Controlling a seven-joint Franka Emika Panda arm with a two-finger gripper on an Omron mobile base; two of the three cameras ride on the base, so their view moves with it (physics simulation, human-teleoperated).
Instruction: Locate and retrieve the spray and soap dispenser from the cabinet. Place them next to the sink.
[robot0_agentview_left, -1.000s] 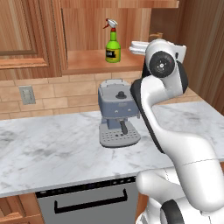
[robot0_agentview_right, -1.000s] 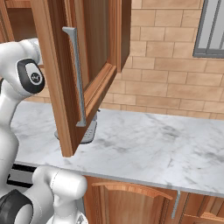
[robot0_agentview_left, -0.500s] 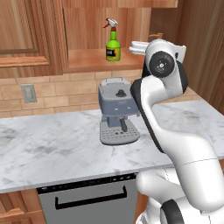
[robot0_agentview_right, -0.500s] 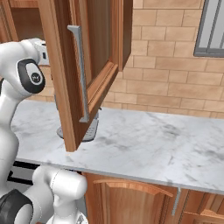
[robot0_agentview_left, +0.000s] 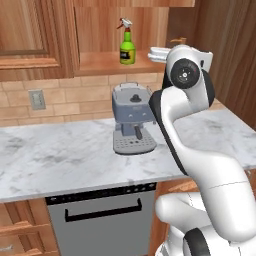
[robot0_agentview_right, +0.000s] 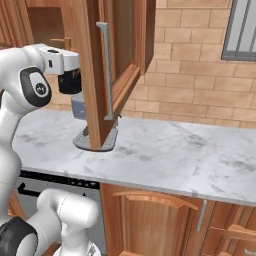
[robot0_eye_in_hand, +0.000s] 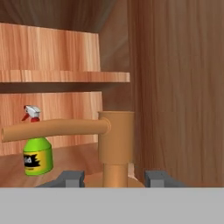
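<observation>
In the hand view my gripper (robot0_eye_in_hand: 114, 178) is shut on the soap dispenser (robot0_eye_in_hand: 116, 140); its bronze pump stem rises between the two fingertips and the spout points left. From the right base view the black bottle (robot0_agentview_right: 70, 82) hangs under the white hand, left of the open door. The spray (robot0_agentview_left: 127, 47), a green bottle with a white trigger and red nozzle, stands upright on the cabinet shelf (robot0_agentview_left: 100, 62), left of the hand. It also appears at lower left of the hand view as the spray (robot0_eye_in_hand: 38, 155). The sink is out of view.
A grey coffee machine (robot0_agentview_left: 132, 117) sits on the marble counter (robot0_agentview_left: 60, 160) below the niche. The open cabinet door (robot0_agentview_right: 105, 75) swings out over the counter just right of the hand. A dishwasher (robot0_agentview_left: 100, 220) is under the counter.
Both base pictures have shifted a little, so the cameras moved. The hand stays at the niche, its grip on the soap dispenser unchanged. The spray has not moved.
</observation>
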